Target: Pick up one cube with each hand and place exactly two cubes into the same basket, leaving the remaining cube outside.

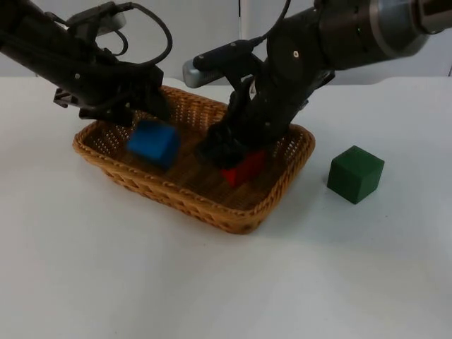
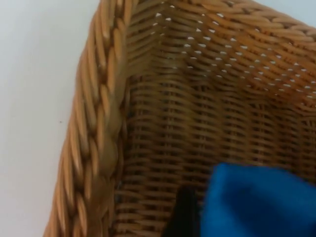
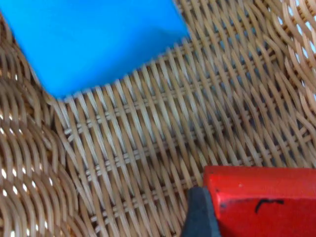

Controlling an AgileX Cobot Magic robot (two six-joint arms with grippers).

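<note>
At the frame's left, the left gripper [image 1: 145, 106] is reaching into the wicker basket [image 1: 141, 185], right at the blue cube [image 1: 153, 142] (its grip cannot be told). At centre, the right gripper [image 1: 224, 152] is clamping the red cube [image 1: 244, 167] on the basket floor. At right, the green cube [image 1: 355, 174] is sitting on the table [image 1: 226, 282], outside.
</note>
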